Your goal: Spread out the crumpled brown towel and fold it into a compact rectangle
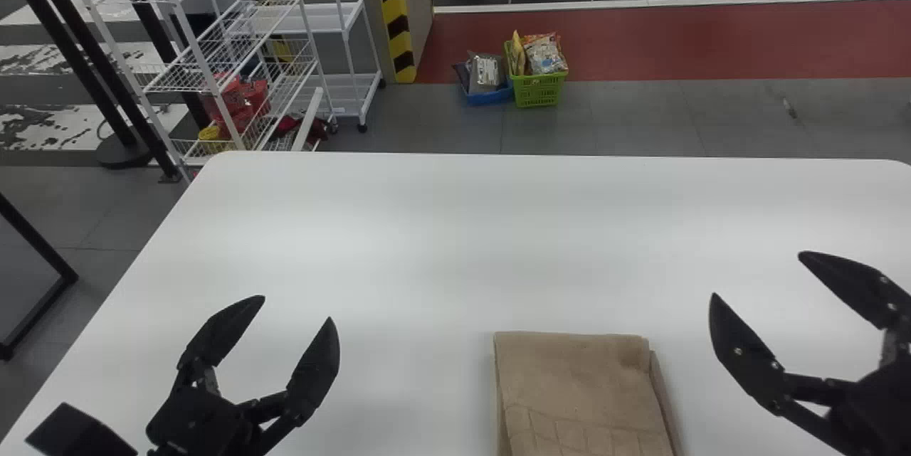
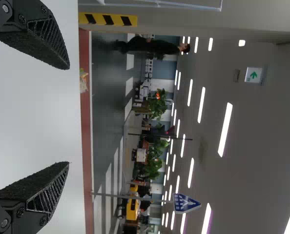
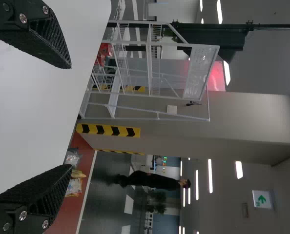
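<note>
The brown towel (image 1: pixel 580 392) lies folded into a flat rectangular stack at the near middle of the table, its lower layers peeking out along the right side; its near end runs past the head view's bottom edge. Left of it, apart from it, my left gripper (image 1: pixel 297 308) is open with nothing between its fingers, as the left wrist view of the gripper (image 2: pixel 69 115) also tells. On the towel's other side my right gripper (image 1: pixel 756 274) stands open and empty, and in the right wrist view the gripper (image 3: pixel 72 116) has its two fingers wide apart.
The white table (image 1: pixel 455 235) stretches out around the towel. Beyond its far edge, a green basket (image 1: pixel 539 89) and a blue one (image 1: pixel 490 96) with packages stand on the floor, and a white wire rack (image 1: pixel 213 50) stands at the back left.
</note>
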Robot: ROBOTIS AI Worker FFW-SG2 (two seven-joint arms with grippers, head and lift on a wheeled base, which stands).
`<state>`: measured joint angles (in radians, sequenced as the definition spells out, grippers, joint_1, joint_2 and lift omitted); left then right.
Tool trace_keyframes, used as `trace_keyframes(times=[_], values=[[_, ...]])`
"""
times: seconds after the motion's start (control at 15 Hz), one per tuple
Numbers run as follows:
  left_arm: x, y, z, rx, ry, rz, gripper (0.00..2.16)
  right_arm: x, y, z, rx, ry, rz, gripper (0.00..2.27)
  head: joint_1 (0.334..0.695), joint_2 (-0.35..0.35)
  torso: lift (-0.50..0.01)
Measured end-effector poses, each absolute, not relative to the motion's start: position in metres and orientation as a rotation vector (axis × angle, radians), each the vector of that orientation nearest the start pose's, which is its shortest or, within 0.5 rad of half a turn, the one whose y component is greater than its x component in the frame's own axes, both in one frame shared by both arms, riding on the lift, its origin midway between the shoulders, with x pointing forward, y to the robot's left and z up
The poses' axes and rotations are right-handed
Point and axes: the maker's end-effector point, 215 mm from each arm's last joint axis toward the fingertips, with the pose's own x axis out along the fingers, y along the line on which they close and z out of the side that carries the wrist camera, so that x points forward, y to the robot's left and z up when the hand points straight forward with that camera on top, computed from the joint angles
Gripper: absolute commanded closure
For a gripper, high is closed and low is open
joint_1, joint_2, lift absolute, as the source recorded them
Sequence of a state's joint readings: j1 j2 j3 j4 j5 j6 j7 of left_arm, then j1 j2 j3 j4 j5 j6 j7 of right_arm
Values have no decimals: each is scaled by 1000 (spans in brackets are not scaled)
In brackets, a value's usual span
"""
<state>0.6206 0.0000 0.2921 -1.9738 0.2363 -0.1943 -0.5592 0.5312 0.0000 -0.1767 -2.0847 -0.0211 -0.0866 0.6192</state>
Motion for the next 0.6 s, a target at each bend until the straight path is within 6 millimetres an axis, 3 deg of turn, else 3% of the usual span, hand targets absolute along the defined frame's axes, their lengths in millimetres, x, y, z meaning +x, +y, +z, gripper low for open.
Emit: trace_keyframes(times=[0.33, 0.6], values=[[368, 291, -358, -25, -27, -262, 134, 406, -245, -333, -114, 16, 382, 93, 695, 71, -127], [365, 282, -366, -10, -8, -290, 137, 408, -257, -350, -79, 89, 328, 93, 695, 40, -127]])
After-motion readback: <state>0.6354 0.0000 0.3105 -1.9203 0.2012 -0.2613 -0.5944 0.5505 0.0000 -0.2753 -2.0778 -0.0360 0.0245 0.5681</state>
